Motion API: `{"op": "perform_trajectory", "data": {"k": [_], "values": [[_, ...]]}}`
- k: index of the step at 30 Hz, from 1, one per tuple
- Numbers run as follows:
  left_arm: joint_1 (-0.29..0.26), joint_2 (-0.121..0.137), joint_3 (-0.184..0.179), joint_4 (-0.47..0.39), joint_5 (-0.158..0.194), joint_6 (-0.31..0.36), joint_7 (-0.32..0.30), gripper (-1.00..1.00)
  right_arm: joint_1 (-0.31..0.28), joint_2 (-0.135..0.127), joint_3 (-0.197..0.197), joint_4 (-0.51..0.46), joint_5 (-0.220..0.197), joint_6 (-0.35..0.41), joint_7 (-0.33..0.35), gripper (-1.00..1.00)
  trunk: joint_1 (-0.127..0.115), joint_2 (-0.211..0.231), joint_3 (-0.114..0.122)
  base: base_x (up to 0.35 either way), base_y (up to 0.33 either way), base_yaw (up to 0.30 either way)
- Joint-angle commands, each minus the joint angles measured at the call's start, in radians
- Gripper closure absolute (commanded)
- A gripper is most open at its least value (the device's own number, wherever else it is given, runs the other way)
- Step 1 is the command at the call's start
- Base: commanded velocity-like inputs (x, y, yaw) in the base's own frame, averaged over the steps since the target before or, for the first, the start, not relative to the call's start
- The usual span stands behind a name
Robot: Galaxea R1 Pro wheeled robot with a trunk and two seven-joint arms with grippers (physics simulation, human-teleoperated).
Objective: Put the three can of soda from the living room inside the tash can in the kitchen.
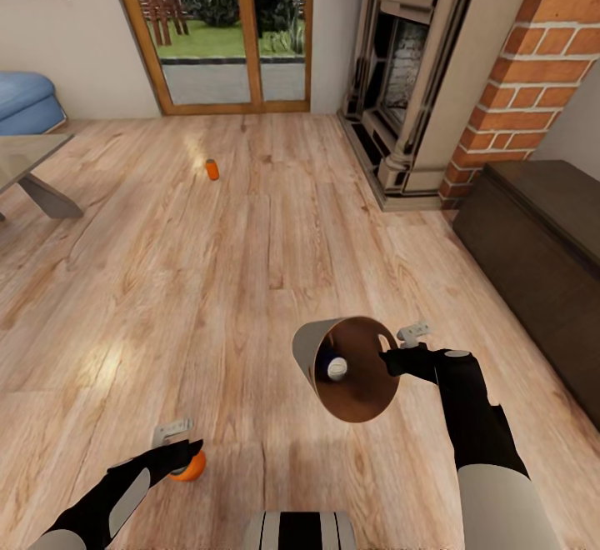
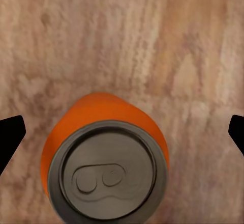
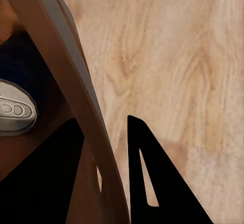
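One can of soda (image 1: 193, 468) stands upright on the wood floor near me; from above its grey top and orange body (image 2: 107, 152) show. My left gripper (image 1: 179, 452) (image 2: 122, 132) hovers over it, open, with its fingertips (image 2: 10, 132) wide apart on either side and not touching it. My right gripper (image 1: 392, 358) (image 3: 104, 178) is shut on the rim of the tash can (image 1: 350, 367) (image 3: 61, 81), one finger inside and one outside. The bin is held tilted above the floor. A second can's pale top (image 1: 337, 368) (image 3: 12, 112) lies inside it. A third can (image 1: 212, 169) stands farther off on the floor.
A glass coffee table (image 1: 33, 158) and a blue sofa (image 1: 25, 100) are at the left. Wood-framed glass doors (image 1: 225, 25) are ahead. The fireplace (image 1: 408, 75), brick column (image 1: 533, 58) and a dark low cabinet (image 1: 542, 258) line the right side.
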Motion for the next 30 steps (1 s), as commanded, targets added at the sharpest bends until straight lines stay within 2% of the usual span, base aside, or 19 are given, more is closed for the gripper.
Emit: {"op": "perform_trajectory", "data": {"k": [1,30], "values": [[0.0,0.0,0.0,0.0,0.0,0.0,0.0,-1.0,0.0,0.0,0.001,0.0,-0.017,0.006,0.005,1.0,0.0,0.0,-0.001,0.0,0.0,0.0],[0.0,0.0,0.001,0.001,0.0,0.001,0.004,-1.0,0.0,0.0,0.003,-0.001,-0.017,0.005,0.005,1.0,0.0,0.0,-0.044,0.0,0.0,0.0]]}}
